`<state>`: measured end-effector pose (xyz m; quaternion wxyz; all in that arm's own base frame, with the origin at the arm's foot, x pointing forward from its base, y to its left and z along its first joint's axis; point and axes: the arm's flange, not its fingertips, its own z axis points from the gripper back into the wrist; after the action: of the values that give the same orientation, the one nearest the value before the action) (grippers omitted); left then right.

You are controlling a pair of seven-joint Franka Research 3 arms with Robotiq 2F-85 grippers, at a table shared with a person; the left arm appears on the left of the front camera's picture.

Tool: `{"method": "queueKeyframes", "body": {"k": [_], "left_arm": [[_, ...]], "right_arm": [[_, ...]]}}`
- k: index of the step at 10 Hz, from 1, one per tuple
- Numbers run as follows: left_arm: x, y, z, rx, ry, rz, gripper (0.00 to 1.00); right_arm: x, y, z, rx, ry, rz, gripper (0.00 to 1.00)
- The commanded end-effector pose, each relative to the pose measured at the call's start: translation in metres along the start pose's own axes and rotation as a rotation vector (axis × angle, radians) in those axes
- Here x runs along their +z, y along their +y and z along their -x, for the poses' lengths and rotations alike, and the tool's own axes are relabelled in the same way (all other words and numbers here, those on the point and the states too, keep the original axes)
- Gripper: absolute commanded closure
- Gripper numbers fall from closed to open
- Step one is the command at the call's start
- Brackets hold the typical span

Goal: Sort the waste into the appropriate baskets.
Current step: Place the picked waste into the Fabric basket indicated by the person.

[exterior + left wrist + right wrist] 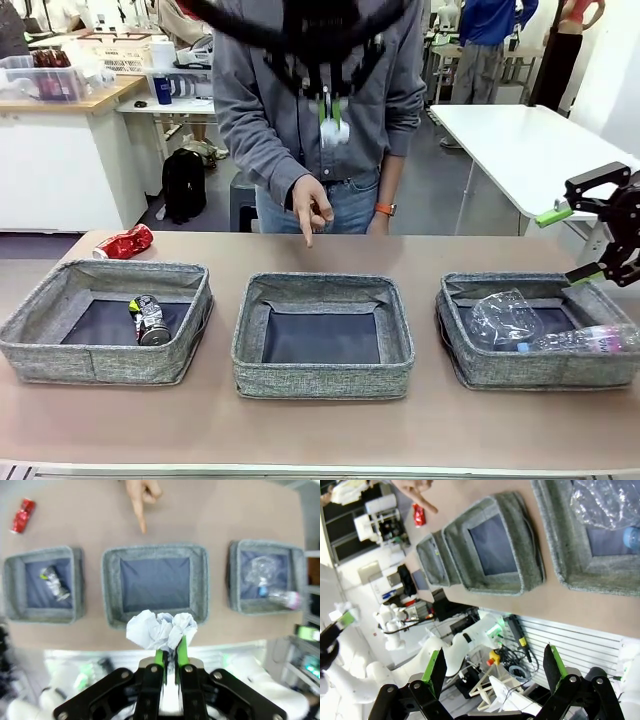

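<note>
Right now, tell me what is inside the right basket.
The right basket holds a clear plastic wrapper and, beside it, a clear plastic bottle lying on its side. The basket floor beneath them is partly covered.

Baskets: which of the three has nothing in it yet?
The middle basket. The left basket holds a can; the right basket holds a bottle and wrapper.
</note>
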<state>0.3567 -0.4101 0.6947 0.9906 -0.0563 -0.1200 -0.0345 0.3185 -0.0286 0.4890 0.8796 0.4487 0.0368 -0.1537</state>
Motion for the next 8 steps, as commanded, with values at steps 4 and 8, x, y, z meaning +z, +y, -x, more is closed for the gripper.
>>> {"method": "queueKeyframes", "body": {"k": [4,8], "left_arm": [[-0.143,0.050,0.057,0.020,0.019,0.008,0.94],[-0.214,0.056,0.057,0.012,0.112,0.013,0.94]], "right_arm": [[0.000,0.003,-0.003,0.007,-0.001,-0.004,0.00],[0.000,0.003,-0.003,0.007,-0.001,-0.004,0.00]]}}
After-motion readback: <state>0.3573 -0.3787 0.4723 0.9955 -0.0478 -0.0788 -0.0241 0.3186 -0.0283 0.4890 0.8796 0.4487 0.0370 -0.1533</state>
